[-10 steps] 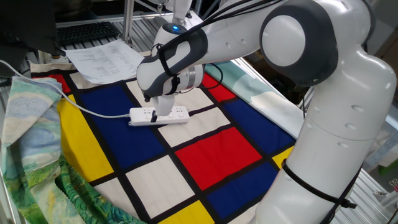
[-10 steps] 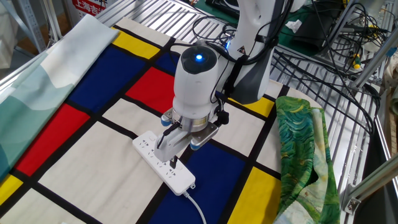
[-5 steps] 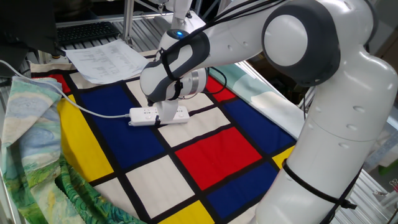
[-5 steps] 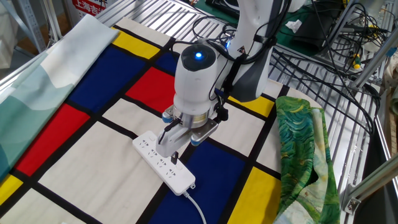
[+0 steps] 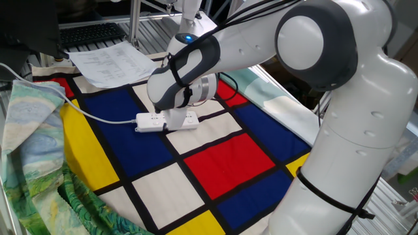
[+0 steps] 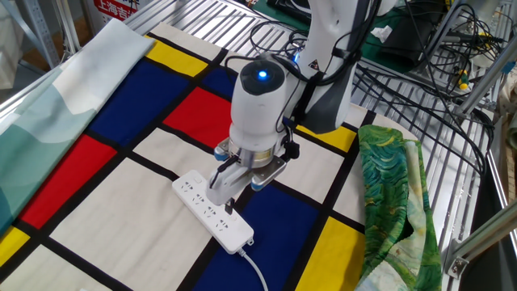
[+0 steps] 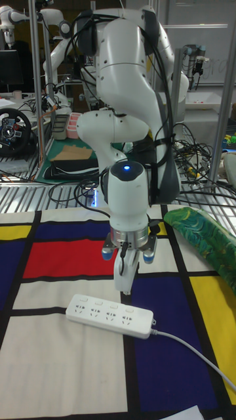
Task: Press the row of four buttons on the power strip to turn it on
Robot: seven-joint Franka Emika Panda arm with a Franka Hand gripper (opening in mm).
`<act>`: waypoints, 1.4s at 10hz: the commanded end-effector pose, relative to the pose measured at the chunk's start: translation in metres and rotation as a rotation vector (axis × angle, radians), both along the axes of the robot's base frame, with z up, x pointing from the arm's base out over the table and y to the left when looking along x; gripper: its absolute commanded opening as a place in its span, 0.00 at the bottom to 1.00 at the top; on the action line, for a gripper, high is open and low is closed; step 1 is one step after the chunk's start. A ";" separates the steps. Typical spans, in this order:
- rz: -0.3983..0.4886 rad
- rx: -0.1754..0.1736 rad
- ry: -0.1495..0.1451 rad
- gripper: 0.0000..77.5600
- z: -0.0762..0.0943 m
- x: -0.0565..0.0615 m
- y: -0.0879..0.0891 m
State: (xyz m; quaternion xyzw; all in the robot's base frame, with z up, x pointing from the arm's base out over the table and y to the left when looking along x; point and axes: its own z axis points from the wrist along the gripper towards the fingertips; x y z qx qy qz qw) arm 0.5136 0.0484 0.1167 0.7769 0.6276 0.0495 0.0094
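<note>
Cord point(image 5: 98, 118): thin and white, trailing off the strip's left end across the blue and yellow cloth.
Power strip point(image 5: 151, 121): lying flat on the checked cloth point(image 5: 228, 156), roughly mid-table; a light, rigid plastic bar, so I judge it could skid or tip if I push off-centre.
Four buttons point(image 7: 109, 312): small and stiff-looking, along the top face; best pressed straight down, no grasp needed.
My gripper point(image 6: 227, 199): poised directly over the strip near its cord end; I cannot tell for sure whether the fingertips meet or stand apart.
Green cloth point(image 6: 396, 202): bunched at the table edge, well apart.
</note>
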 end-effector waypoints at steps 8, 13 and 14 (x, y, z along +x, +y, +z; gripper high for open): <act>0.029 -0.028 0.001 1.00 -0.009 -0.010 0.010; 0.015 -0.031 0.000 1.00 -0.016 -0.012 0.008; 0.006 -0.032 0.000 1.00 -0.016 -0.012 0.008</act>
